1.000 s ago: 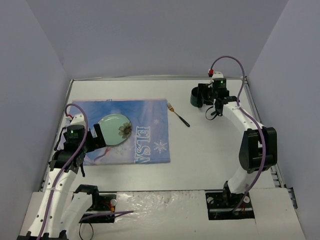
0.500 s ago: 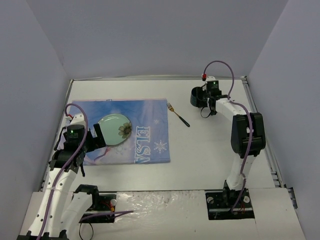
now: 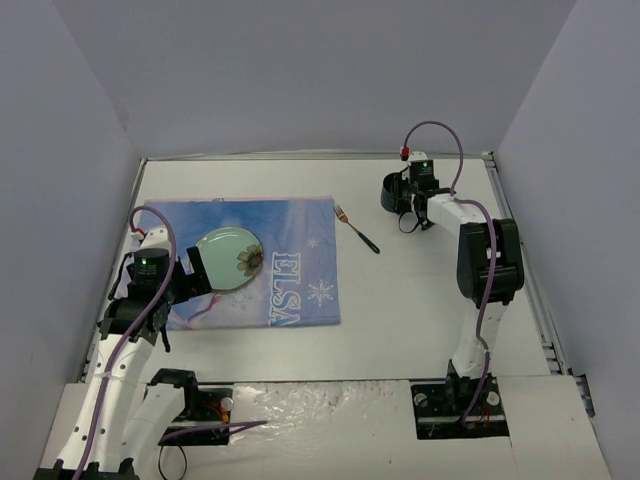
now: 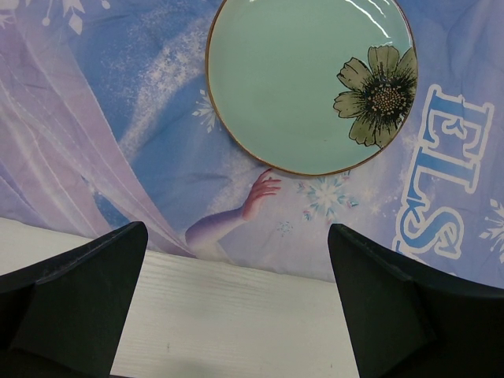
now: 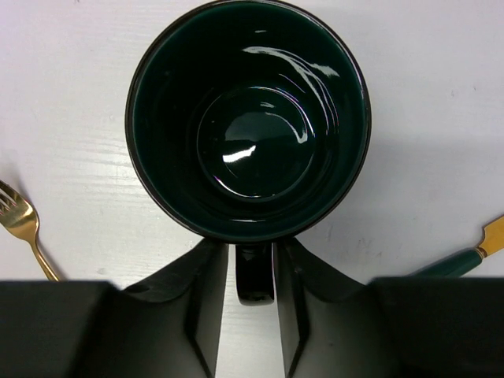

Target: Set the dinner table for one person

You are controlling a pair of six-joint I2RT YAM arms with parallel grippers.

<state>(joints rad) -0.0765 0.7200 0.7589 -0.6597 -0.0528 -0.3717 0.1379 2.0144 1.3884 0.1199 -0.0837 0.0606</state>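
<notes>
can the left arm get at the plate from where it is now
Probably yes. The left gripper hangs open at the edge of the placemat, and the plate lies straight ahead of it with nothing on it or between them.

Bright, even overhead light, faint shadows; glare streaks inside the mug (image 5: 248, 142) and on the plate (image 4: 307, 79); focus sharp.

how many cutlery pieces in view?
2: a gold fork beside the mug, and a green-handled piece on the mug's other side, mostly cut off. More may be hidden.
</notes>
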